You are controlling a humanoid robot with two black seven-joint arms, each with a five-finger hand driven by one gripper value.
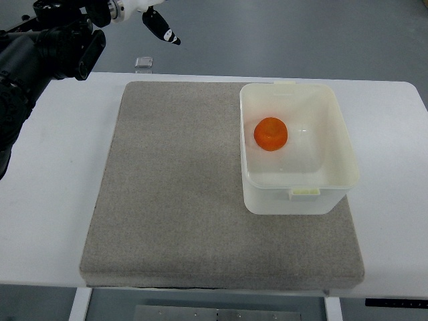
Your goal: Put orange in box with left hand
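The orange (271,134) sits inside the box (334,120), on its floor toward the left wall and a little toward the far side. It is round and bright, evenly coloured, with a slightly darker dimple on top, and it looks whole and unpeeled. The box is a cream-white plastic tub, open at the top, with a small latch tab on its far rim and another on its near rim. It stands on the right part of a grey felt mat (174,200), which covers most of the white bench (47,221).

The left arm (40,53), black and bulky, enters at the top left corner. Its left hand (150,17) hangs above the bench's far edge, well apart from the box. The dark fingers (164,30) look loosely spread and hold nothing. A small clear object (144,63) sticks out just past the bench's far edge.
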